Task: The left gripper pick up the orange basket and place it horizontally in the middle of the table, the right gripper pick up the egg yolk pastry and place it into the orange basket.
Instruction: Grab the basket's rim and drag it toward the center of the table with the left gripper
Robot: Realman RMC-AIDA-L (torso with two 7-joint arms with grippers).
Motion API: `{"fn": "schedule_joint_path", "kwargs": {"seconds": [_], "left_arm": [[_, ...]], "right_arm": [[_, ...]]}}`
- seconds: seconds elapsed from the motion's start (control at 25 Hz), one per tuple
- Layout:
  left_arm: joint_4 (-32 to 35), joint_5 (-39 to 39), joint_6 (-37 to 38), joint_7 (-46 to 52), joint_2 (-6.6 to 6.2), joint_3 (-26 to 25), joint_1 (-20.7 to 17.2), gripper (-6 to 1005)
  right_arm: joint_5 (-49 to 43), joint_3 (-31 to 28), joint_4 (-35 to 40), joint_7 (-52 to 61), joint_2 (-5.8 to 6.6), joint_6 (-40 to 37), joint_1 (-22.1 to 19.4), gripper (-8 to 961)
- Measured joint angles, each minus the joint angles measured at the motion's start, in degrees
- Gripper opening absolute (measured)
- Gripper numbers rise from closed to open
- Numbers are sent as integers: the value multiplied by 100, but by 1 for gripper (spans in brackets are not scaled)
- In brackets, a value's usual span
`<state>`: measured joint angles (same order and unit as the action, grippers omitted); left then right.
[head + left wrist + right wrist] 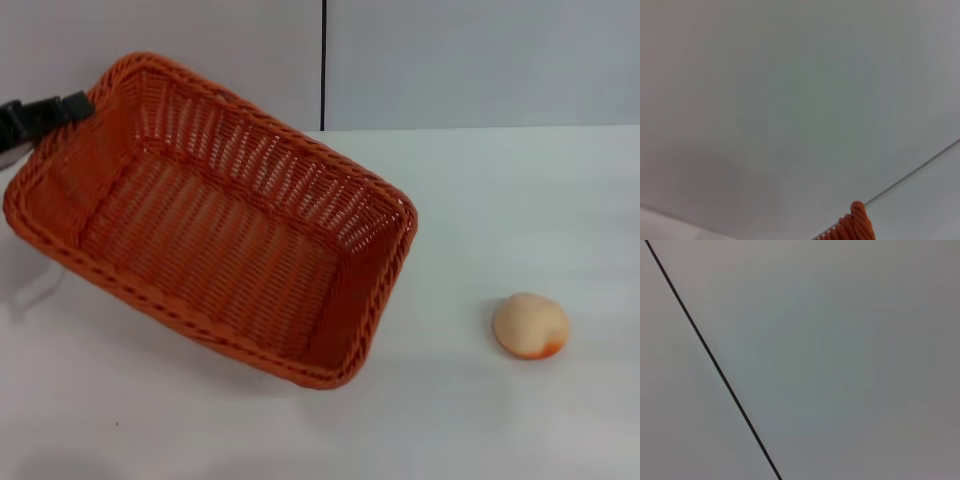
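Well apart, orange basket [215, 225] and egg yolk pastry [530, 325]

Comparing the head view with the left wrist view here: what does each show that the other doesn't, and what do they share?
Only the head view shows the whole large rectangular orange woven basket, tilted, with the black left gripper at its far left rim, the small round peach-cream egg yolk pastry lying apart to the right, and the plain white table. The left wrist view adds nothing of its own, mostly grey wall. Both share the basket, though there only a braided rim tip, and the wall. The right gripper appears in neither.
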<state>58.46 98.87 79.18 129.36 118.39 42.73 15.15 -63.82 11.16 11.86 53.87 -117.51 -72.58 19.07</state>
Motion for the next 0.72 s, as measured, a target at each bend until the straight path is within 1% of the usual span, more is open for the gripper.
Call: {"fn": "schedule_joint_path", "kwargs": {"seconds": [0.04,0.08,0.12,0.16,0.24,0.36,0.56,0.72], "left_arm": [[-375,-206,-10,-153,-12,-5,-68,160],[-577,-310,-11,-235,-23,-10,-90,160],[-719,-376,-11,-296,-32,-12,-104,159],[-719,-376,-11,-296,-32,-12,-104,159],[-1027,-445,51,-423,-37,-18,-127,159],[-1054,-446,68,-427,-36,-18,-127,158],[-1216,-508,186,-439,0,-1,-154,156],[-1540,-793,224,-533,14,55,-217,155]], "right_arm": [[0,0,0,-3,-1,18,7,730],[0,0,0,-4,-2,34,13,730],[-1,1,0,-10,-3,50,35,730],[-1,1,0,-10,-3,50,35,730],[-5,4,0,-21,-4,88,72,730],[-13,7,0,-35,-5,103,106,731],[-33,9,0,-60,-8,156,154,731],[-69,9,0,-61,-9,185,161,731]]}}
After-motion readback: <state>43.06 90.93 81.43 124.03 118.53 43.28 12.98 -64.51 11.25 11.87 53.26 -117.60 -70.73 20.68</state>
